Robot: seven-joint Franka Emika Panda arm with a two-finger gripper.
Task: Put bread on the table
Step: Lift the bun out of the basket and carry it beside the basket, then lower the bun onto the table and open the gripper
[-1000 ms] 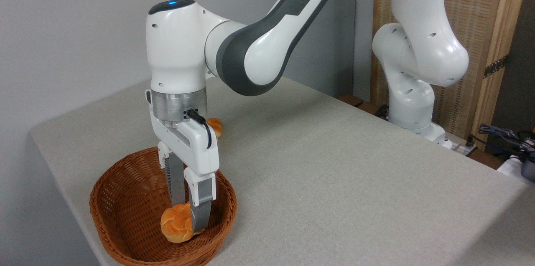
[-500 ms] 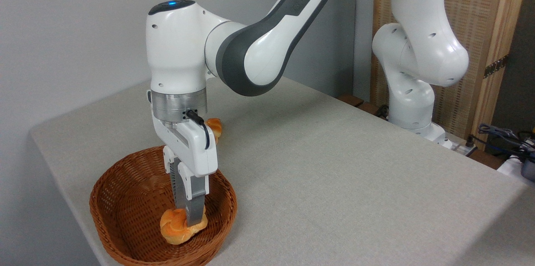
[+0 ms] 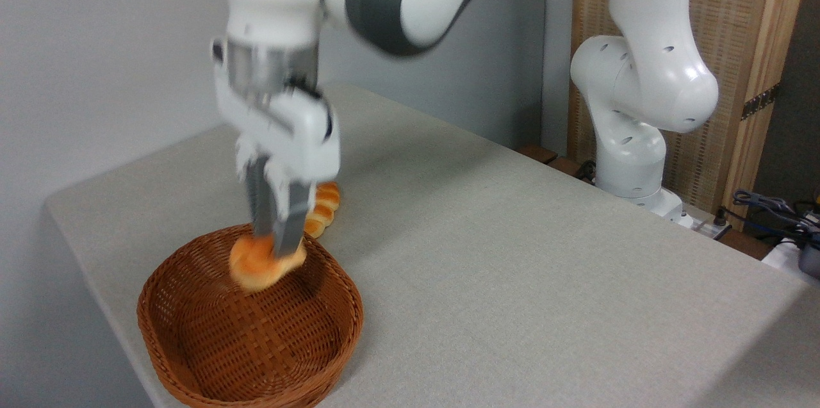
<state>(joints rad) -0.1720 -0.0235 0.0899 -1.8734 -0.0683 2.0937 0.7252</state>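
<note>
The arm has risen since a moment ago, lifting the bun [image 3: 259, 267] out of the basket [image 3: 192, 357]. The gripper [image 3: 274, 249] is clamped on the bun, which hangs blurred above the basket's far rim. A braided loaf [image 3: 322, 206] lies on the table [image 3: 512, 280] behind.

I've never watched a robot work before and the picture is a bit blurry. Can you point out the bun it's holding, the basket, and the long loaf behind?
bread [image 3: 256, 267]: fixed camera, its orange crust left of the pincer.
wicker basket [image 3: 349, 318]: fixed camera, right rim.
braided loaf [image 3: 323, 203]: fixed camera, its visible segments right of the pincer.
</note>
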